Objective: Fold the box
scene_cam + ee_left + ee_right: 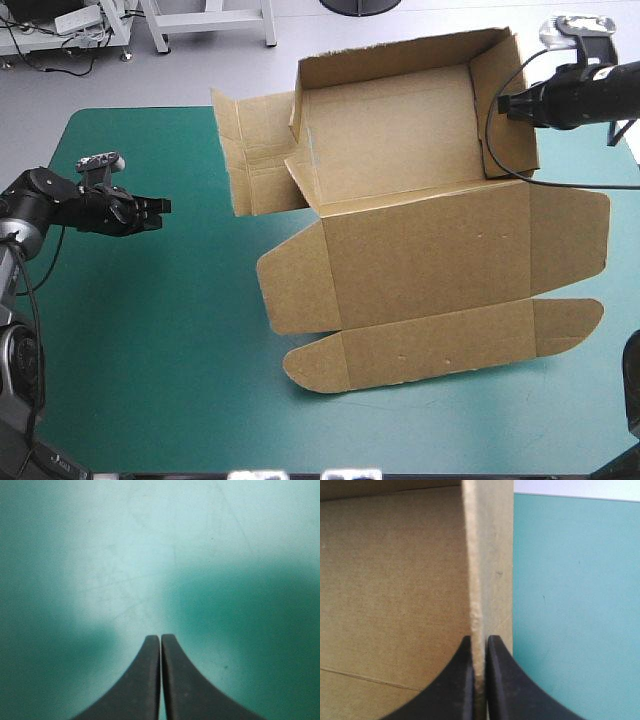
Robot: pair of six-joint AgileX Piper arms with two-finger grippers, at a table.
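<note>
On the teal-green cover (150,330), brown box (400,200) half-raised.

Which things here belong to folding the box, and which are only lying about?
For the job:
- box, walls raised, lid flat
- right gripper, shut on the box's side wall
- left gripper, shut, apart from the box

Not part of it:
- table, teal-green, which only bears the box

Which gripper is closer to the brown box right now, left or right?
Right. The right gripper is shut on the box at its right wall; the left gripper, shut and empty, hangs over the bare teal-green cover, well apart from the box.
</note>
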